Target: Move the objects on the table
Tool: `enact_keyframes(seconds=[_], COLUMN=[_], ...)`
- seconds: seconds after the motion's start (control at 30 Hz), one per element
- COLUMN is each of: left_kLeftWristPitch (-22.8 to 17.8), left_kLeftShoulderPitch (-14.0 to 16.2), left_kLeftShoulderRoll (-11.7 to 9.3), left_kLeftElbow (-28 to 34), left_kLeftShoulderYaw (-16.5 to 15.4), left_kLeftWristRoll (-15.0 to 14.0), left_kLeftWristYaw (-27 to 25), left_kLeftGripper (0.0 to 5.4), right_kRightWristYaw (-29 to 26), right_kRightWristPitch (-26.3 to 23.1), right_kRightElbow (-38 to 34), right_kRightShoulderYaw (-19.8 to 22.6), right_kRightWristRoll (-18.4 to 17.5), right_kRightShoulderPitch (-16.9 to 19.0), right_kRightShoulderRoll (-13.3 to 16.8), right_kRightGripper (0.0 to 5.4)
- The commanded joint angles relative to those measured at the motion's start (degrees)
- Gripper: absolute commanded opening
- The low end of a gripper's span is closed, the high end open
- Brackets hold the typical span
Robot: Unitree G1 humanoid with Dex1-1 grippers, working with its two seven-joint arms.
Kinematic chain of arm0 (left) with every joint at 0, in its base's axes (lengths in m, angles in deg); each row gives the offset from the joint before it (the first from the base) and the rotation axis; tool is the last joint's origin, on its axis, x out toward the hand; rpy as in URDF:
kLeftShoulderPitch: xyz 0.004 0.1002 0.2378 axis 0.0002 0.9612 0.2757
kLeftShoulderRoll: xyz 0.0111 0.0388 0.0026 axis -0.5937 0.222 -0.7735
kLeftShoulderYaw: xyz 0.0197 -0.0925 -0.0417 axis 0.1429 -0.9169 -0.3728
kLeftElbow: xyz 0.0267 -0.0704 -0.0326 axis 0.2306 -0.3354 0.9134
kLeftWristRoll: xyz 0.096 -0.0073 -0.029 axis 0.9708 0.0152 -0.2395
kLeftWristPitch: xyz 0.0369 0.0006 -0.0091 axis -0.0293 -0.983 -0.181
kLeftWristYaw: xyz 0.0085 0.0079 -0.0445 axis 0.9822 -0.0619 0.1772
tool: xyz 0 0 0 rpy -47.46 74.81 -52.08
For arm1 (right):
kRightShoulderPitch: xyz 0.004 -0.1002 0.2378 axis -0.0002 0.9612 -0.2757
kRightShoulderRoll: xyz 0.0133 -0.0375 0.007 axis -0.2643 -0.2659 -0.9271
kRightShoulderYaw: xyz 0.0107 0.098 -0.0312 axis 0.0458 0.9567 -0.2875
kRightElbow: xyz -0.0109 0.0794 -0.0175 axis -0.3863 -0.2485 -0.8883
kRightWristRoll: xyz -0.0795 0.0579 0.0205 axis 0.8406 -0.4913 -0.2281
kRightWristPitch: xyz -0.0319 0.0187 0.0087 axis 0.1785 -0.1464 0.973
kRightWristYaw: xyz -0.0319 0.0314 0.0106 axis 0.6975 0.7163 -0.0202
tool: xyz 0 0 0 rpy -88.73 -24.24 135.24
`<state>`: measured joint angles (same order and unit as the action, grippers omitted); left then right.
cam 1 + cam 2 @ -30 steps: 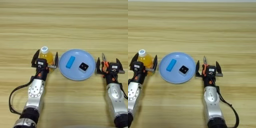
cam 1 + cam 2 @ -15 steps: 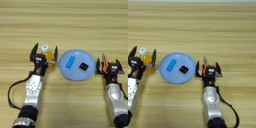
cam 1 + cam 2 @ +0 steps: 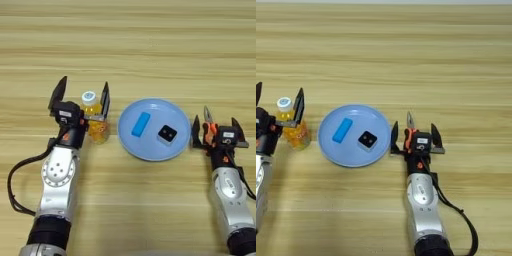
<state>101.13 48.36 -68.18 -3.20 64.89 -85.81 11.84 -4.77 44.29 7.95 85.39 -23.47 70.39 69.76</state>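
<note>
So the left gripper (image 3: 82, 96) has risen since a second ago: back then its black fingers sat open on either side of the small clear bottle of orange drink with the white cap (image 3: 94, 119), now they're higher, still spread wide, one well off to the left and one just right of the cap, and the bottle stands upright on the broad light-wood table (image 3: 130, 45), just left of the round pale-blue plate (image 3: 145, 150).

That bottle looks light, with smooth plastic sides that'd probably be a bit slippery, so I'd grab it around the body under the cap, not by the cap itself.

On the plate there's a small blue rectangular block (image 3: 140, 124) left of centre and the tiny black cube with two white dots on top (image 3: 167, 134) right beside it, not touching.

Just right of the plate, the right gripper (image 3: 413, 135) hasn't budged. Its fingers stand apart with the small orange-handled pliers (image 3: 410, 131) between them; can't tell if it's actually gripping them.
</note>
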Motion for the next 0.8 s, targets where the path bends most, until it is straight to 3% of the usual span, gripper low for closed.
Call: enact_keyframes(seconds=[0.03,0.23,0.47,0.6,0.8], left_kLeftWristPitch=[-1.8,-2.9,-3.5,-3.2,-2.4], left_kLeftShoulderPitch=[0.7,1.4,-0.2,-1.6,-4.1], left_kLeftShoulderRoll=[-0.5,-1.1,-4.4,-6.8,-9.2], left_kLeftElbow=[1.8,6.0,7.1,4.0,-3.3], left_kLeftShoulderYaw=[0.0,-0.9,-6.6,-10.4,-13.8], left_kLeftWristRoll=[-0.2,-1.4,-3.7,-2.9,-1.8], left_kLeftWristYaw=[-0.4,-0.6,0.5,2.1,4.1], left_kLeftGripper=[5.38,5.38,5.38,5.38,5.38], right_kRightWristYaw=[0.5,0.5,0.8,1.1,2.1], right_kRightWristPitch=[0.2,0.2,0.2,0.2,-0.4], right_kRightElbow=[0.6,0.8,0.8,0.0,-1.8], right_kRightShoulderYaw=[0.1,0.0,0.0,0.0,0.3], right_kRightWristRoll=[0.1,0.0,0.1,0.2,1.0], right_kRightShoulderPitch=[-0.9,-1.0,-1.0,-0.5,0.6], right_kRightShoulderRoll=[-0.3,-0.4,-0.3,-0.2,0.3], right_kRightGripper=[5.4,5.4,5.4,5.4,5.4])
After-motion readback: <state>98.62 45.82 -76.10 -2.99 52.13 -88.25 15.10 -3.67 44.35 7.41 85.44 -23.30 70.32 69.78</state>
